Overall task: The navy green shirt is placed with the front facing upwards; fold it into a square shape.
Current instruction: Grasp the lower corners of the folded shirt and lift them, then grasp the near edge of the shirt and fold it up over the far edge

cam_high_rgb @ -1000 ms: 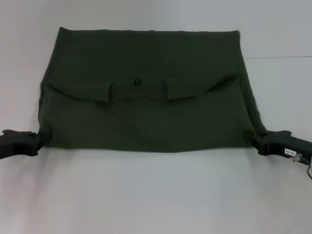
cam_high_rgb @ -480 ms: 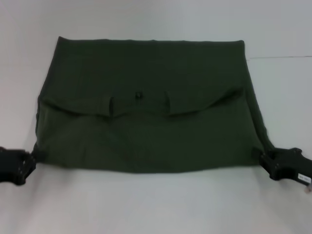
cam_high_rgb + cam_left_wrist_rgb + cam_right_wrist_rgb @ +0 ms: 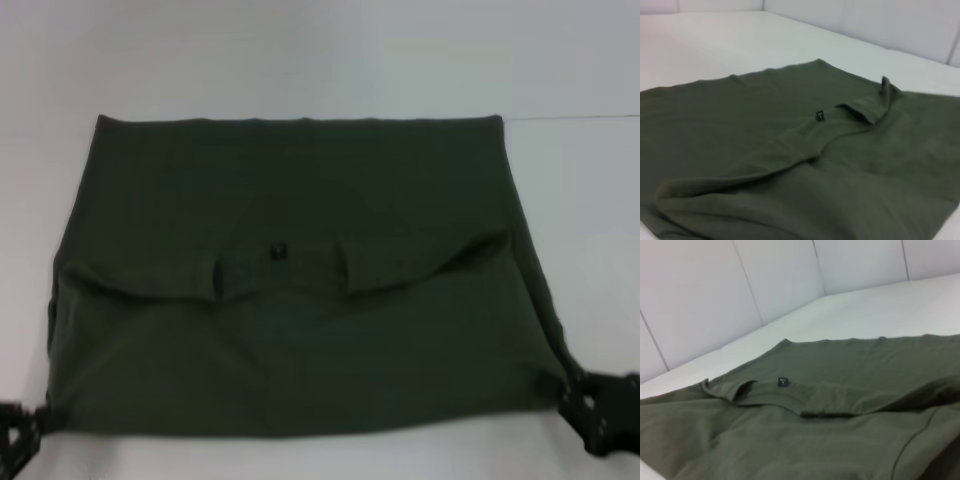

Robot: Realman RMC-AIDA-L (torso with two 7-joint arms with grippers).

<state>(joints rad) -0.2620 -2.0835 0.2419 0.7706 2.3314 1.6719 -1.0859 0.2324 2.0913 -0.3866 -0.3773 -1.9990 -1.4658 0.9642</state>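
Observation:
The navy green shirt [image 3: 300, 340] lies on the white table, folded so its collar edge and small dark neck label [image 3: 279, 252] sit across the middle; no print shows. At the near left corner my left gripper [image 3: 18, 432] grips the cloth, partly cut off by the picture's edge. My right gripper [image 3: 590, 412] holds the near right corner the same way. The left wrist view shows the shirt [image 3: 740, 130] and its label [image 3: 819, 116] spread low in front. From the right wrist the shirt [image 3: 840, 440] and label [image 3: 783, 382] also show.
The white table [image 3: 300, 60] extends beyond the shirt's far edge, with a thin seam line [image 3: 570, 118] at the right. Pale wall panels [image 3: 765, 275] stand behind the table.
Both grippers have drawn back toward me, dragging the whole shirt nearer along the table. Its far edge and neck label now sit lower in the head view.

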